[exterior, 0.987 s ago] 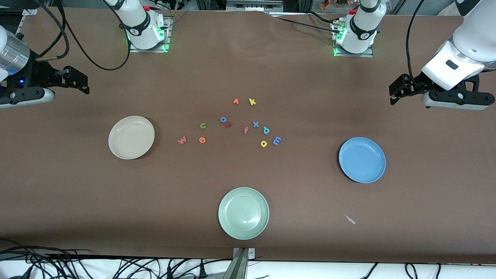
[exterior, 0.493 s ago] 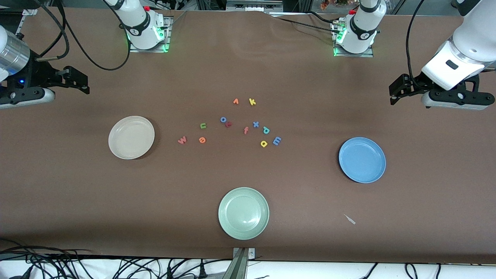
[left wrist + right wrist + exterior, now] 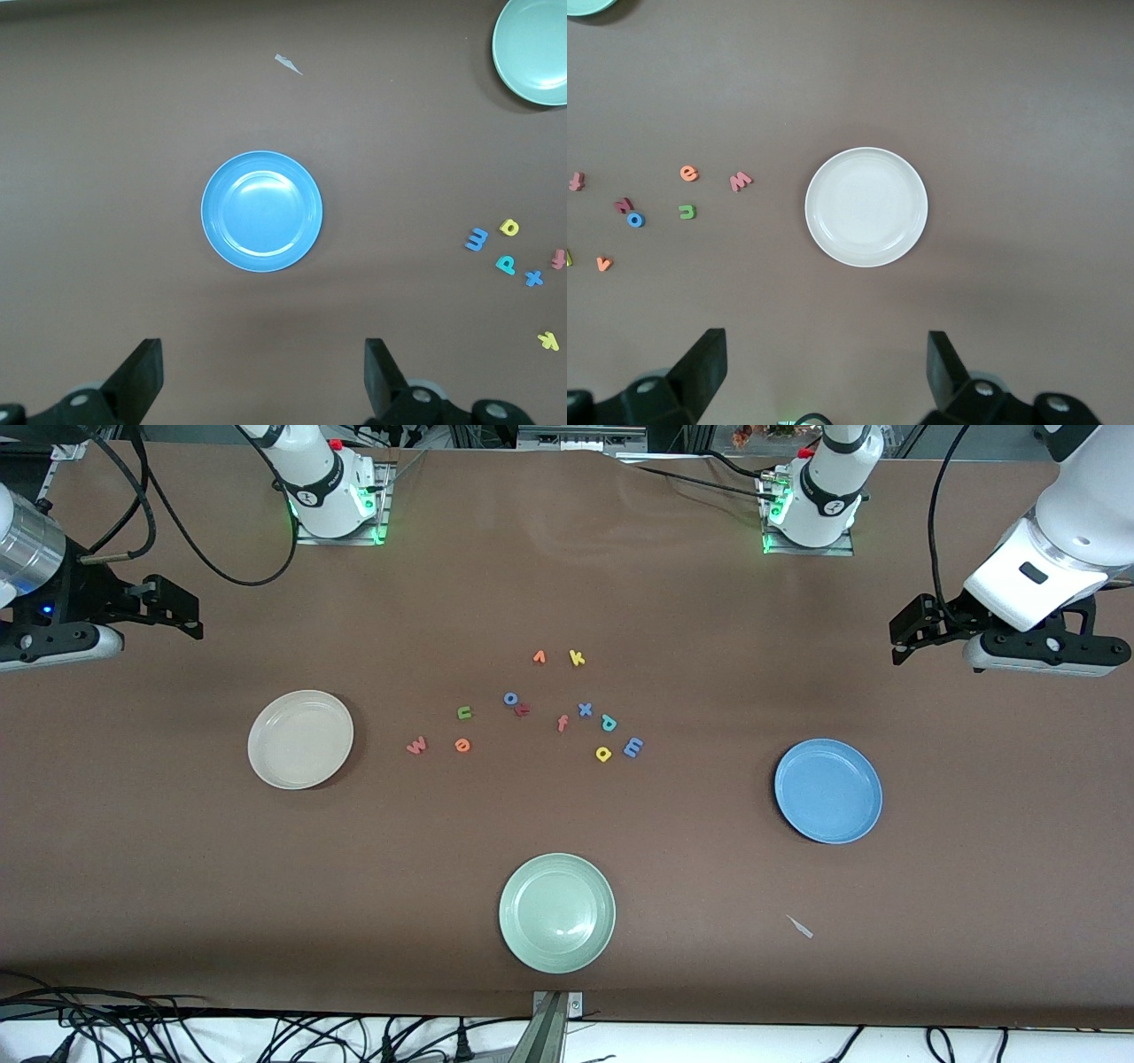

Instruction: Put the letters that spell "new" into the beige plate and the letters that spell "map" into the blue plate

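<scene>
The beige plate [image 3: 300, 740] lies toward the right arm's end, the blue plate [image 3: 828, 790] toward the left arm's end. Between them are the pink w [image 3: 416, 746], green n [image 3: 464, 712], orange e [image 3: 462, 745], light blue m [image 3: 633, 747], yellow a [image 3: 603, 754] and teal p [image 3: 609, 723]. My right gripper [image 3: 188, 613] hangs open over bare table near the beige plate [image 3: 866, 206]. My left gripper [image 3: 900, 642] hangs open near the blue plate [image 3: 262, 211]. Neither holds anything.
A pale green plate [image 3: 556, 912] lies nearest the front camera. Other letters sit among the cluster: orange v [image 3: 539, 657], yellow k [image 3: 577, 658], blue o [image 3: 511, 698], pink f [image 3: 562, 723], blue x [image 3: 585, 709]. A small white scrap [image 3: 801, 926] lies near the blue plate.
</scene>
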Tool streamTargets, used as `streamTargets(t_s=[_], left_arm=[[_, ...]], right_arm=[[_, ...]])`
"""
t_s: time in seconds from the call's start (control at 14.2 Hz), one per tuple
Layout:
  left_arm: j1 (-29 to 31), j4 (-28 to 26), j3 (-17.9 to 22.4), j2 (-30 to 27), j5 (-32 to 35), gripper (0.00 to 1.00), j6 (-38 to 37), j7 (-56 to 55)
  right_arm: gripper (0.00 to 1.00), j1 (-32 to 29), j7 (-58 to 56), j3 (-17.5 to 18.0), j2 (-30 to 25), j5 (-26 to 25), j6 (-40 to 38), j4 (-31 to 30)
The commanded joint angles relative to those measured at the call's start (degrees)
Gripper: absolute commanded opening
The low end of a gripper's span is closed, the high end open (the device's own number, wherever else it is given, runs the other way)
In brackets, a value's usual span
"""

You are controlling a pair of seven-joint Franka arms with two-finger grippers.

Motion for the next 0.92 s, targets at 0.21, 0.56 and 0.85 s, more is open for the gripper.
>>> streamTargets(t_s=[0.21,0.56,0.85], left_arm=[[-0.1,0.4,0.1,-0.1,-1.2,1.0,-0.6,-0.1],[-1.2,1.1,-0.8,0.4,-1.1,1.0,-0.7,0.3],[-3.6,1.3,-1.7,1.6,-0.9,1.0,-1.4,-0.1]], right_arm=[[1.0,-0.7,-0.4,0.6,-2.4,1.1,-0.9,-0.7],[1.0,-0.6,0.5,1.0,-2.4,1.2,-0.3,-0.7],[1.0,-0.7,0.6,2.3,-2.4,1.2,-0.2,-0.7]])
